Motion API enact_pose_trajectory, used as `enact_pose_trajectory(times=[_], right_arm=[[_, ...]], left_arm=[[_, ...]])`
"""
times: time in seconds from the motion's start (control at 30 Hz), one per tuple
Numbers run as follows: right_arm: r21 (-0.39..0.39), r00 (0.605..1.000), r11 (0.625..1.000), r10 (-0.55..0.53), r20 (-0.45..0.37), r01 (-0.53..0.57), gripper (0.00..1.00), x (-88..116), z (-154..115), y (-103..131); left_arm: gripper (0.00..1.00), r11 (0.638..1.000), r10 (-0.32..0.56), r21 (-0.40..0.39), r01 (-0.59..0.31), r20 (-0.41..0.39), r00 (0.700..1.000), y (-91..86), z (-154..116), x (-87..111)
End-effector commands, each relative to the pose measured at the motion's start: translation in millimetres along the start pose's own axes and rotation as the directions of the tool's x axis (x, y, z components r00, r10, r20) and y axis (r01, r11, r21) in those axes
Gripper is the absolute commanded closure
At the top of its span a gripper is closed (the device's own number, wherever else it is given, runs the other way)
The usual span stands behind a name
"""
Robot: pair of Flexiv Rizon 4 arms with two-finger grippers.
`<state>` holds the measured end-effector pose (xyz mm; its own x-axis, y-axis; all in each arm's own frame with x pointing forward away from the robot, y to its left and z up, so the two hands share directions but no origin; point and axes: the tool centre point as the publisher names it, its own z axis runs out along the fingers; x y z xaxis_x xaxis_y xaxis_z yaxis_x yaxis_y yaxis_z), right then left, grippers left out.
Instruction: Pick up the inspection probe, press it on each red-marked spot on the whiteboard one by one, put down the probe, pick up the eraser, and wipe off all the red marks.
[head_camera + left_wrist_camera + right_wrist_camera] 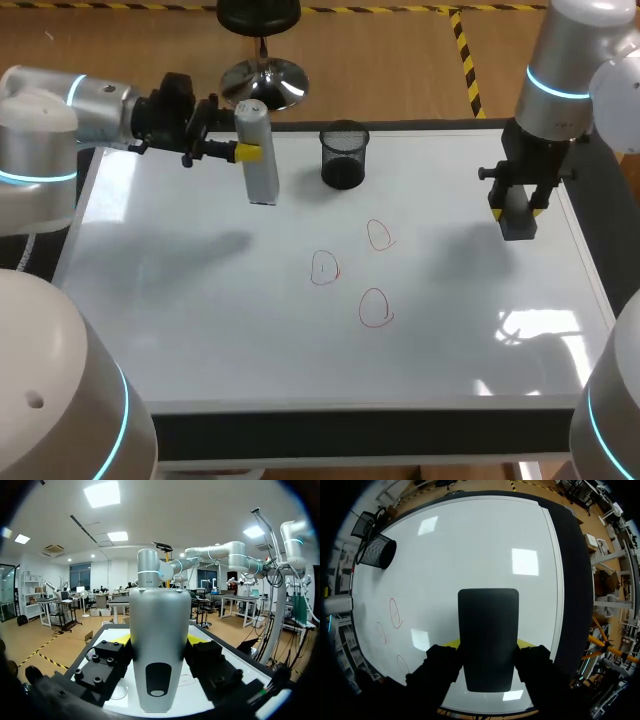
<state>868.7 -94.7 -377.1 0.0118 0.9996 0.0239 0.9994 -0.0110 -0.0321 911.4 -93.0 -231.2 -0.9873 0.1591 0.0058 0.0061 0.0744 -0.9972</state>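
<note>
The probe (260, 160), a silver-grey cylinder, hangs upright over the back left of the whiteboard (200, 310), with my left gripper (243, 152) shut on its sides. In the left wrist view the probe (159, 655) fills the gap between the yellow-tipped fingers of the left gripper (159, 640). My right gripper (517, 212) is shut on the dark grey eraser (518, 224) above the board's right side; the eraser (488, 635) shows between the fingers of the right gripper (488, 647). Three red circles (380, 235) (325, 268) (375, 308) are drawn mid-board.
A black mesh cup (344, 155) stands at the back middle of the board, to the right of the probe; it also shows as the mesh cup (377, 551) far ahead of the eraser. The board's dark frame (360, 432) runs along the near edge.
</note>
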Motion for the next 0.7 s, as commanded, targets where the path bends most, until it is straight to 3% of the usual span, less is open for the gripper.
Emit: enact_pose_trajectory(times=[0.03,0.7], right_arm=[[0.000,1.000,1.000,-0.001,0.001,0.001,1.00,-1,-2,0],[0.000,1.000,1.000,-0.001,0.001,0.001,1.00,-1,-2,0]], left_arm=[[1.00,1.000,0.000,0.001,0.000,-0.001,1.000,-1.9,-11,-0.4],[1.00,1.000,0.006,0.017,-0.006,0.024,1.000,-3.1,-56,0.7]])
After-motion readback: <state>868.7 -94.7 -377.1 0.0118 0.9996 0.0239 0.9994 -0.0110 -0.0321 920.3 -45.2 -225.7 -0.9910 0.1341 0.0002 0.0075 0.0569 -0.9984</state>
